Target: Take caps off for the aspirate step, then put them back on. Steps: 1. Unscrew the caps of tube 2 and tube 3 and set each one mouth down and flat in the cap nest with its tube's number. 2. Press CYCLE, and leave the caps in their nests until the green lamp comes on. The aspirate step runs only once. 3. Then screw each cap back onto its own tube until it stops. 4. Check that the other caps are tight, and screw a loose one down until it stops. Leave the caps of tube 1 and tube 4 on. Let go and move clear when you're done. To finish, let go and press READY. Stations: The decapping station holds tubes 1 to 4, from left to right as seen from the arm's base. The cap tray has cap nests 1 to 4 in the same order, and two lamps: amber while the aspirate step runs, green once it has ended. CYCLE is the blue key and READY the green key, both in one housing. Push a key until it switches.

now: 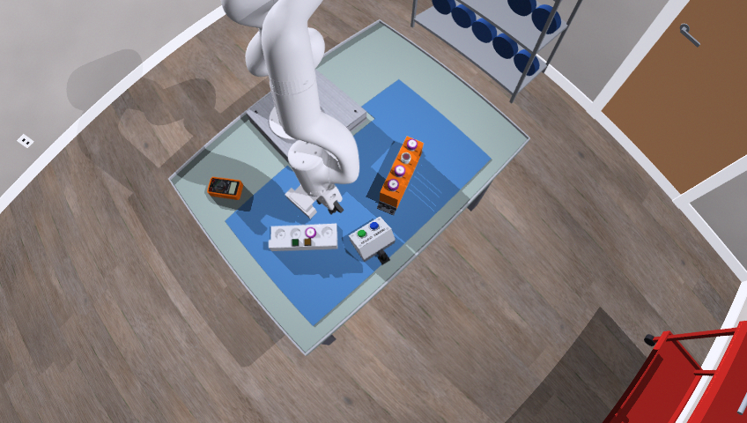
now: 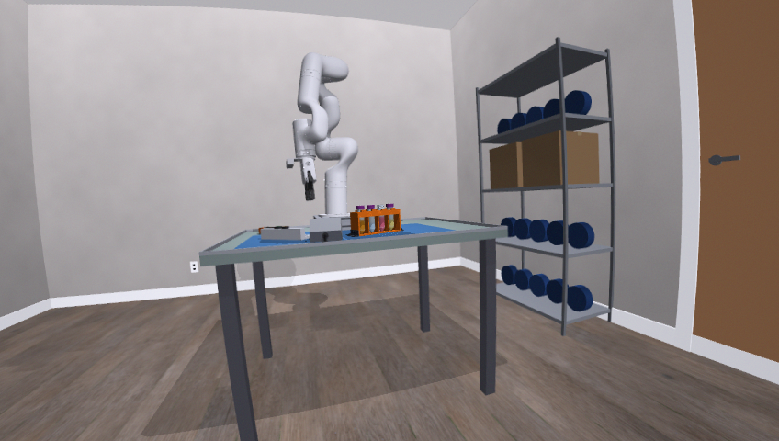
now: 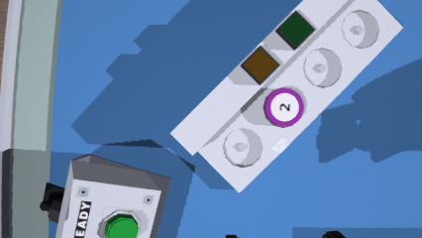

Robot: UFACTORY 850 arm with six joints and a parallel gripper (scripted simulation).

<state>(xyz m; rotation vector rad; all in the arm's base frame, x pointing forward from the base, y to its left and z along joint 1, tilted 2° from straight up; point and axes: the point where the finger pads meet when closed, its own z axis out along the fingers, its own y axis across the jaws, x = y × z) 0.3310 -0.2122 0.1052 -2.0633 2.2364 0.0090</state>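
My gripper (image 1: 336, 208) (image 2: 310, 195) (image 3: 282, 236) is partly open and empty, high above the mat between the cap tray and the decapping station. Purple cap 2 (image 1: 310, 232) (image 3: 283, 107) sits number up and flat in nest 2 of the white cap tray (image 1: 277, 244) (image 3: 198, 133). Nests 1, 3 and 4 are empty. The amber lamp (image 1: 307, 241) (image 3: 260, 64) and green lamp (image 1: 295, 242) (image 3: 295, 30) are dark. In the orange station (image 1: 389, 199) (image 2: 355, 223), tube 2 (image 1: 406, 157) is uncapped; tubes 1, 3 and 4 carry caps. Their tightness cannot be told.
The key housing (image 1: 373, 243) (image 2: 325, 226) (image 3: 106, 189), with green READY (image 1: 361, 233) (image 3: 122, 229) and blue CYCLE (image 1: 373, 226), stands between the tray and the station. An orange multimeter (image 1: 225, 188) lies near the table's left edge.
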